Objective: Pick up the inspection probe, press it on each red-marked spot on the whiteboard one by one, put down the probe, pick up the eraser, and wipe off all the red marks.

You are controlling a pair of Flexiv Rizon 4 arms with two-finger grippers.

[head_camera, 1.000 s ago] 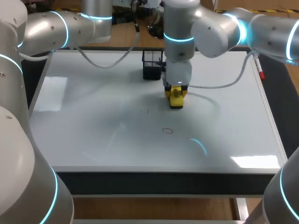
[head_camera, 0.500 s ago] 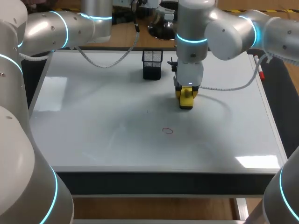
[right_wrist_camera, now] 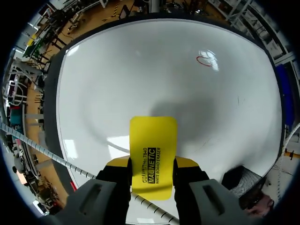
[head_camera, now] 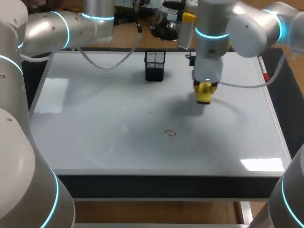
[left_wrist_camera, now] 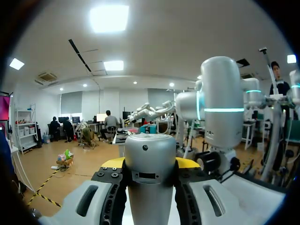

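A yellow eraser (head_camera: 204, 93) hangs just above the whiteboard (head_camera: 95, 123) at its back right, and my right gripper (head_camera: 205, 89) is shut on it. The right wrist view has the eraser (right_wrist_camera: 153, 150) between the fingers of that gripper (right_wrist_camera: 152, 169). One small red ring mark (head_camera: 170, 133) remains near the board's middle front, well ahead of the eraser as the red mark (right_wrist_camera: 205, 61). My left arm (head_camera: 57, 28) leaves the head view at the back left. Its gripper (left_wrist_camera: 150, 165) is raised off the board, shut on a grey cylindrical probe (left_wrist_camera: 150, 152).
A black mesh holder (head_camera: 155, 65) stands at the board's back middle, beside the right gripper as the holder (right_wrist_camera: 243, 180). A red marker (head_camera: 263, 71) lies along the board's right edge. A tiny dark speck (head_camera: 150, 113) sits left of the red mark.
My right arm has carried the eraser to the right and toward the back, away from the red mark. The left arm has not moved.
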